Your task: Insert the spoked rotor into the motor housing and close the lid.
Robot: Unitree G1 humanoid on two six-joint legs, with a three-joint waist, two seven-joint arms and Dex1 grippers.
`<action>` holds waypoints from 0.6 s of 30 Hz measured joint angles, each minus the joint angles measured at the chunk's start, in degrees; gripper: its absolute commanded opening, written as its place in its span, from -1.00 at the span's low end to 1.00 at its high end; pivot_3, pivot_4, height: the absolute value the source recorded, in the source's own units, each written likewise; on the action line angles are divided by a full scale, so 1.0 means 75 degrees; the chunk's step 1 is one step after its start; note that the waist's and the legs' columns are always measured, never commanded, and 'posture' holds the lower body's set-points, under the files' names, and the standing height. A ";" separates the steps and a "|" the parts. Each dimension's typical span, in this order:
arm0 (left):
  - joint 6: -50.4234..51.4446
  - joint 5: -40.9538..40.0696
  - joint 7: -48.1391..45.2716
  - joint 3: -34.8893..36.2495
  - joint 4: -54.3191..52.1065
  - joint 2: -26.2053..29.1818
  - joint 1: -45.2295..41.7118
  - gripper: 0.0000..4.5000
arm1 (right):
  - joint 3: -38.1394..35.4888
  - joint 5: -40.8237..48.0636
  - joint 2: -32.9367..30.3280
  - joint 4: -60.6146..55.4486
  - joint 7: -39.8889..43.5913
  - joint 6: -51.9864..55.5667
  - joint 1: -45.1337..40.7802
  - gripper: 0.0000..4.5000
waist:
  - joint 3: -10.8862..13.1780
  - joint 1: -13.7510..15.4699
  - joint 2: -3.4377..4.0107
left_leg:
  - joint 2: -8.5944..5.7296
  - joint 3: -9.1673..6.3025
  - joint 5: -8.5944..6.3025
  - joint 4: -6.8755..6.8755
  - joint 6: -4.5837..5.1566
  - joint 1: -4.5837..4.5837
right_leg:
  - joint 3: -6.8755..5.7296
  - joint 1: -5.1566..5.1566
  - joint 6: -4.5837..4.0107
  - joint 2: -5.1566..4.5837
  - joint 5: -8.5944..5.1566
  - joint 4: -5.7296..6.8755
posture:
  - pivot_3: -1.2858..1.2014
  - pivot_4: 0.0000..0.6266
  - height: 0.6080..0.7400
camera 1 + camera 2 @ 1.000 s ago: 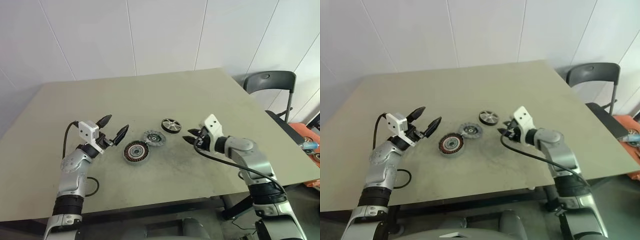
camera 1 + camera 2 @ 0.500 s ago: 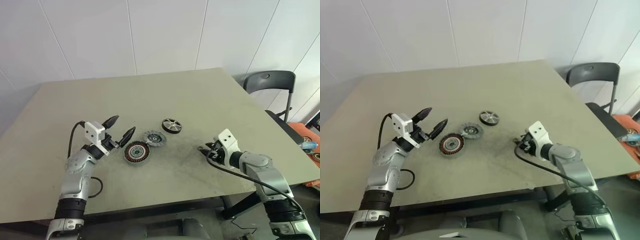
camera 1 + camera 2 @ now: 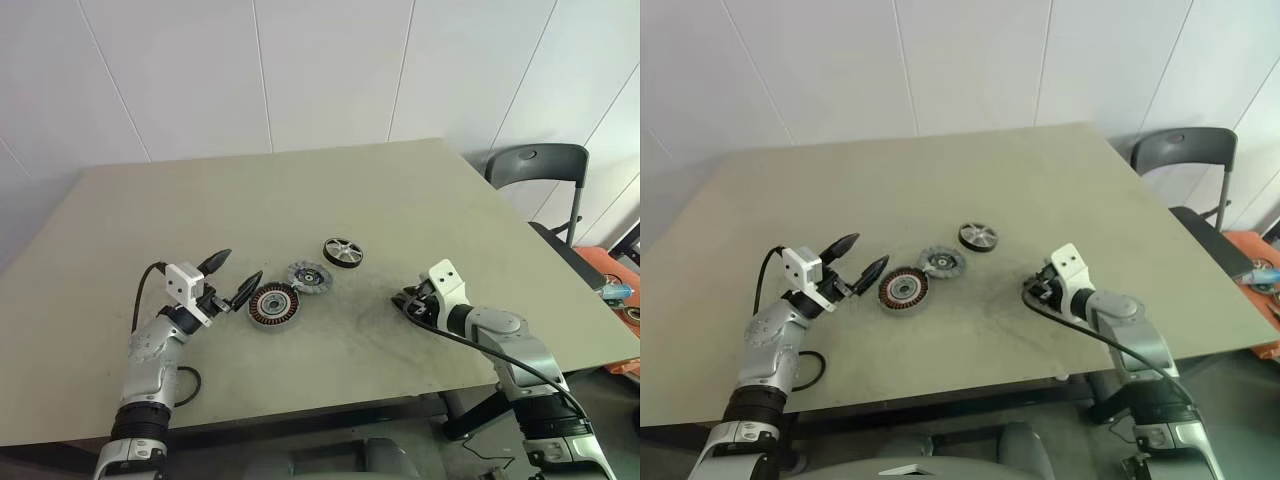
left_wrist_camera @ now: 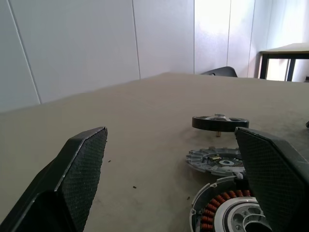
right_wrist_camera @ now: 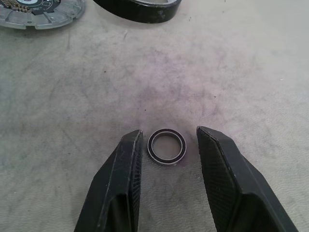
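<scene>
**Grey-green tabletop, three motor parts waiting, a small ring between the right fingers**

Olive-grey and matte, the square table [image 3: 420, 200] is carrying three parts in a short diagonal row in the left eye view. Nearest the robot's left side is lying the motor housing [image 3: 273, 304], a round dark ring with copper-red coils inside. Just beside it is sitting the lid [image 3: 308, 277], a dull grey notched cap. Slightly farther off is resting the spoked rotor [image 3: 343, 251], a flat silver wheel with a black rim. The left gripper [image 3: 234, 277] is hovering just beside the housing with its jaws spread wide and empty. The right gripper [image 3: 406, 300] is lying low at the table, well apart from the parts.

In the right eye view, a dark chair [image 3: 1185, 152] is standing past the table's far right corner.

In the left wrist view, the housing's coils are showing close to one spread finger, with the lid and rotor behind.

In the right wrist view, a small black-rimmed metal ring [image 5: 166, 146] is lying flat on the table between the partly spread fingers [image 5: 124, 179], not yet pinched.

The risk, as I judge it: the thin ring could skid or flip away if the jaws are closing off-centre. The left finger, so near the housing, could also nudge it out of line.
</scene>
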 measured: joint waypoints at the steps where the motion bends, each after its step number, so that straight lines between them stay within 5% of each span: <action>1: -0.0068 0.0010 -0.0019 0.0006 0.0069 0.0004 -0.0001 1.00 | -0.0036 0.0090 0.0006 -0.0023 0.0013 0.0108 0.0000 -0.17 | 0.0000 0.0000 0.0000 | 0.0000 0.0000 -0.0003 -0.0001 0.0004 0.0002 | -0.0001 0.0003 -0.0001 0.0000 -0.0002 -0.0001 | 0.03 -1.00 1.00; 6: -0.0311 0.0019 -0.0177 0.0031 0.0540 0.0067 -0.0019 1.00 | -0.0048 0.0172 -0.0006 -0.0135 0.0023 0.0328 -0.0002 -0.17 | -0.0004 -0.0006 -0.0005 | 0.0000 0.0000 -0.0009 -0.0001 0.0014 0.0000 | -0.0001 -0.0001 0.0024 -0.0001 0.0010 -0.0007 | 0.03 -1.00 1.00; 11: -0.0566 0.0019 -0.0252 0.0037 0.0859 0.0077 -0.0071 1.00 | -0.0015 0.0246 0.0001 -0.0230 0.0043 0.0442 0.0021 -0.68 | -0.0005 -0.0006 -0.0007 | 0.0001 -0.0001 -0.0010 -0.0001 0.0014 0.0000 | -0.0001 -0.0001 0.0023 -0.0001 0.0010 -0.0007 | 0.03 -1.00 1.00; 18: -0.0774 0.0060 -0.0166 0.0015 0.0924 -0.0008 -0.0076 1.00 | -0.0012 0.0253 0.0083 -0.0302 0.0025 0.0518 0.0021 -0.70 | -0.0005 -0.0019 -0.0007 | 0.0002 0.0000 -0.0010 -0.0001 0.0014 -0.0001 | -0.0001 -0.0003 0.0024 0.0000 0.0010 -0.0007 | 0.03 -1.00 1.00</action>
